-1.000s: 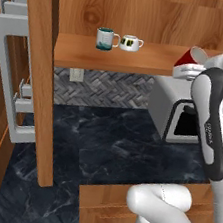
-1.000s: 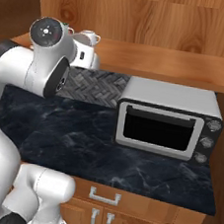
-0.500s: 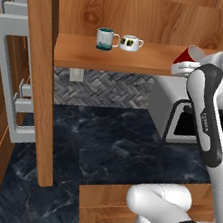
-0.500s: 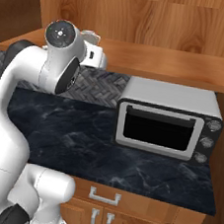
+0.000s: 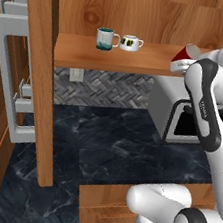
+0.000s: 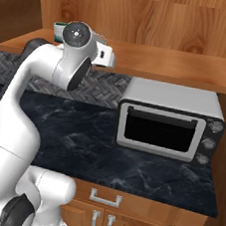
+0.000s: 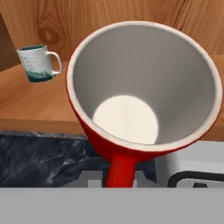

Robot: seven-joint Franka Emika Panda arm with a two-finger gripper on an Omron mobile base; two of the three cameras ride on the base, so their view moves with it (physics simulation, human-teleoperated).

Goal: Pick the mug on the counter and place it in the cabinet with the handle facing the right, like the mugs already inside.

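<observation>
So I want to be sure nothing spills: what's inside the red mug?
The hand view looks straight into the red mug: a pale wall and bare pale bottom, nothing in it. Its handle points down toward the claw, whose fingertips show on either side of it.

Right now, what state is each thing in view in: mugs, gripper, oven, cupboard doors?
red mug: lifted at shelf height, tipped, mouth toward the hand camera
teal-and-white mug: upright on the cabinet shelf, handle right
squat white mug: upright on the shelf
toaster oven: door shut
lower cupboard doors: shut
</observation>
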